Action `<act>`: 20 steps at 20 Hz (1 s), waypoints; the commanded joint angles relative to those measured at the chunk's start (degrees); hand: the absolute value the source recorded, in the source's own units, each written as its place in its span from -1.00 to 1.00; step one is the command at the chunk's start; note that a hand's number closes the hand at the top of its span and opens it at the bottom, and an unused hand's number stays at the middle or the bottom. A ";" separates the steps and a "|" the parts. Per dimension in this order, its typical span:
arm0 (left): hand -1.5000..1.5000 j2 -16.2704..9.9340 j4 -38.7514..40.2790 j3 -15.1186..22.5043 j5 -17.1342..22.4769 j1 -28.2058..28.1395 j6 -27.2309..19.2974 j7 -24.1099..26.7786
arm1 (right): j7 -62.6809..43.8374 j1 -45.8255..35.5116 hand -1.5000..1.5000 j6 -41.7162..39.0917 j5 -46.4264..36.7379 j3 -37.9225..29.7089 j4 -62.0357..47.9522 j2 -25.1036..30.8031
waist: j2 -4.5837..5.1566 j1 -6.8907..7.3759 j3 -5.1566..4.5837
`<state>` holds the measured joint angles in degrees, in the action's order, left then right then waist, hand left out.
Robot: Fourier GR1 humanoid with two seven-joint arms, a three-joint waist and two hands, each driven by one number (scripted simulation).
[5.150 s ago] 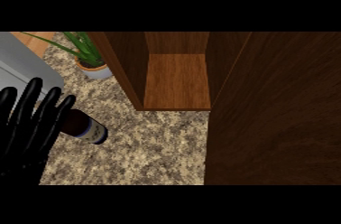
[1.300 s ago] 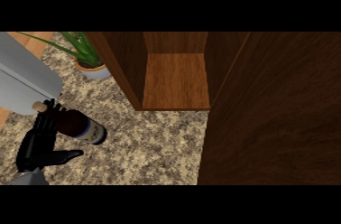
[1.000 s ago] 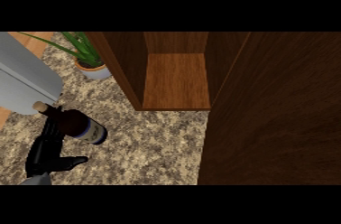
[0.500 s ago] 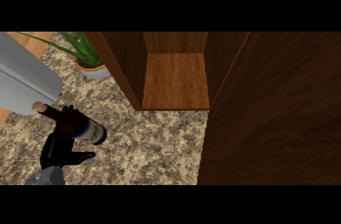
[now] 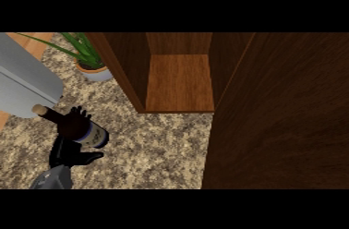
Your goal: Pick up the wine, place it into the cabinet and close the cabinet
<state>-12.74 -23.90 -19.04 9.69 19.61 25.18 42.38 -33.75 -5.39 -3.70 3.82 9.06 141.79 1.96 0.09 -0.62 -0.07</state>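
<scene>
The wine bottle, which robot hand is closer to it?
Left. The left hand is open round the wine bottle, not yet holding it. The right hand does not show in this view.

Wine bottle (image 5: 80,127) left of cabinet (image 5: 178,82), plant (image 5: 92,62) behind it

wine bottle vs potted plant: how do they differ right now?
The wine bottle is dark and upright, its cork end at the top; the potted plant stands upright, green leaves in a pale pot. The left hand is open round the bottle; nothing touches the plant. The plant stands beside the cabinet, the bottle further from it.
</scene>
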 commanded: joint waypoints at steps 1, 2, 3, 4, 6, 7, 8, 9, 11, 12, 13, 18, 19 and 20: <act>-1.00 2.25 2.52 0.98 -1.14 1.67 0.37 6.17 | -3.16 0.01 -1.00 -1.04 5.66 -4.34 4.17 2.06 | 0.06 -0.11 0.00; -1.00 -0.46 3.92 0.32 -0.54 0.67 4.38 6.74 | -4.52 -1.62 -1.00 2.29 -0.50 2.53 4.62 -1.33 | 0.07 -0.08 -0.06; -1.00 0.09 3.43 0.25 -0.05 3.53 3.53 4.90 | -5.36 -5.72 -1.00 1.11 3.57 -3.00 1.19 1.02 | 0.11 0.02 -0.04; -1.00 1.97 2.98 1.24 -1.55 2.36 -0.09 7.97 | -6.16 -5.08 -1.00 1.33 2.87 -2.04 3.85 0.91 | 0.06 -0.03 -0.03; -1.00 -0.34 4.20 0.33 -0.44 2.44 2.39 7.84 | 2.93 2.86 -1.00 -1.69 1.75 0.24 0.12 -0.53 | 0.08 0.00 0.02; -1.00 0.68 1.84 -0.27 1.06 4.57 0.13 4.46 | 0.97 -0.85 -1.00 -1.40 4.32 -3.18 -0.84 0.46 | 0.00 0.25 0.05; -1.00 0.27 4.99 -0.31 -0.29 4.42 -0.57 8.83 | -1.99 1.40 -1.00 -1.78 6.85 -4.48 4.68 1.53 | 0.14 -0.44 -0.01; -1.00 2.68 1.21 0.67 0.51 2.66 -1.97 6.09 | -3.57 -1.58 -1.00 0.61 3.38 -2.47 2.86 0.05 | -0.09 0.34 0.04; 1.00 0.20 7.49 -1.14 0.90 6.18 0.25 8.11 | -2.51 0.01 -1.00 0.07 1.22 1.18 3.66 -0.84 | 0.19 -0.47 -0.07; 1.00 1.54 5.80 -1.26 1.78 6.35 -0.22 7.58 | -2.05 1.41 -1.00 -0.27 2.27 -0.80 2.73 -0.30 | 0.10 -0.26 -0.02; 1.00 1.95 5.68 -1.00 1.90 6.70 -0.75 6.59 | -0.59 1.35 -1.00 -1.14 2.00 0.29 2.30 -0.35 | 0.06 -0.09 0.00; 1.00 1.94 7.13 0.24 1.25 4.77 2.77 8.54 | -1.98 3.23 -1.00 -0.86 1.83 0.85 4.55 -0.51 | 0.13 -0.34 -0.03; 1.00 1.93 6.03 0.14 2.33 7.40 2.22 4.27 | 1.38 0.90 -1.00 -2.08 2.82 -2.62 -0.75 0.42 | 0.08 0.05 0.02; 1.00 1.20 7.12 -0.56 2.88 8.62 2.95 3.82 | -2.47 0.80 -1.00 -1.01 3.84 -1.91 2.75 0.26 | 0.11 -0.20 -0.01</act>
<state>-11.26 -18.26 -19.54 12.09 26.46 24.09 44.68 -34.20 -4.89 -4.91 4.47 7.90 141.23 2.11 0.15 -0.73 -0.07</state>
